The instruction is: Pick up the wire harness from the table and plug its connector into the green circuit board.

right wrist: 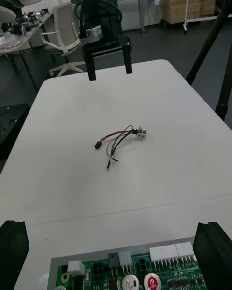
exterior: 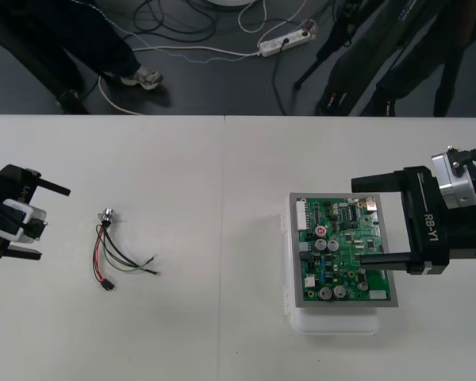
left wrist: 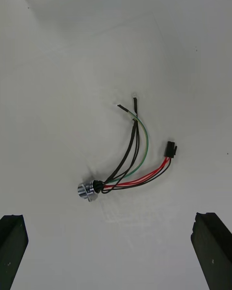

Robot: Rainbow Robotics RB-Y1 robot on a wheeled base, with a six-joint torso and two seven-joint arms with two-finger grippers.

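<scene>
- Two grippers are in play. The left gripper (exterior: 55, 224) sits at the table's left edge with its two black fingers (left wrist: 12, 246) spread wide and nothing between them.
- The right gripper (exterior: 355, 222) hangs over the green circuit board (exterior: 341, 254), also with its jaws wide apart and gripping nothing.
- One wire harness (exterior: 115, 250) lies flat on the table (exterior: 222, 182), just to the right of the left gripper and well apart from the board. Neither gripper touches it.
- The harness has one round metal socket (left wrist: 87, 191) at the end nearer the table's far edge and one small black plug (left wrist: 170, 150) at the near end. The plug rests on the table, not in the board.
- Thin red, black and green wires run out from the socket. The red ones end at the plug, and two loose ends (left wrist: 126, 105) point away towards the board.
- There is one board, set on one white base (exterior: 333, 324), with several round silver parts and one red-topped one.
- The only readable writing is "RB-Y1" (exterior: 431, 226), in white on both grippers' black bodies.
</scene>
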